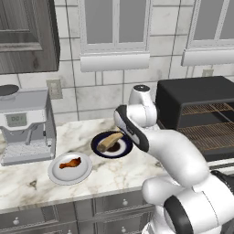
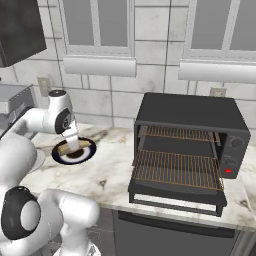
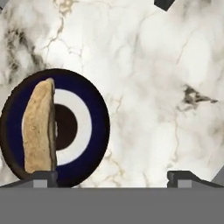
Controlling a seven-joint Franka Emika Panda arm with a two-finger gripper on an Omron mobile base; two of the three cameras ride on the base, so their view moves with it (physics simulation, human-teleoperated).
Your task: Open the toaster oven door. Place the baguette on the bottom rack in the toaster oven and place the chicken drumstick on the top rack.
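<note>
Marble counter (image 1: 114,171) carries the toaster oven (image 2: 192,137), its door (image 2: 175,195) already down, both racks bare. Baguette (image 3: 39,127) lies on a dark plate (image 3: 94,131) just below the wide-open gripper (image 3: 111,177); hand view shows one fingertip (image 3: 43,177) at its end. Left base view alone shows the drumstick (image 1: 70,162) on a grey plate (image 1: 57,176) beyond.

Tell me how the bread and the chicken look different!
The baguette is long and tan; the chicken drumstick is small and reddish-brown. The baguette lies on a dark blue plate, the chicken drumstick on a pale grey plate. Both still wait on the marble counter, outside the open toaster oven.
</note>
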